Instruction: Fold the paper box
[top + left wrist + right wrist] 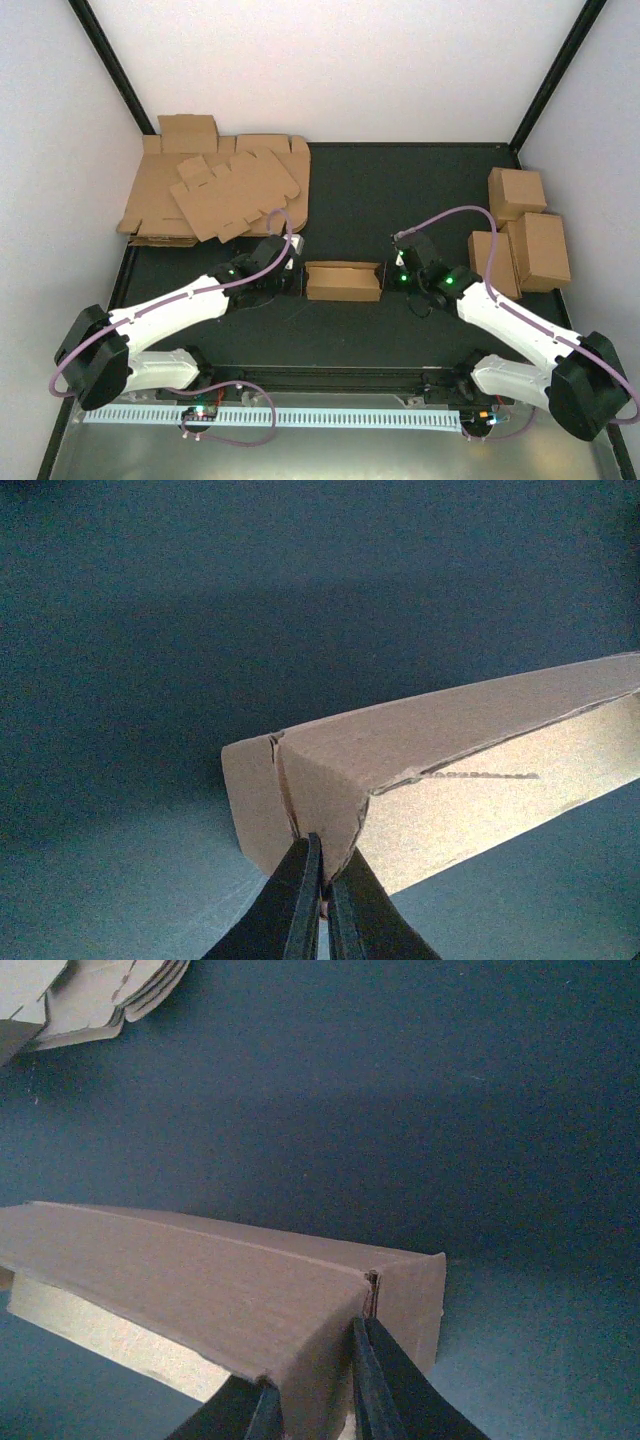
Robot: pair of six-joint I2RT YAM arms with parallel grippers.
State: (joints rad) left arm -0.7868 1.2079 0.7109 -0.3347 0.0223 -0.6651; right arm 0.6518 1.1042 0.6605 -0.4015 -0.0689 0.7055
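Top external view: left gripper point(294, 271) pinches one end of the paper box point(343, 281); right gripper point(392, 273) is closing on the opposite end wall.

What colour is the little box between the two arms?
The box is plain brown cardboard with no print; the right wrist view shows it best.
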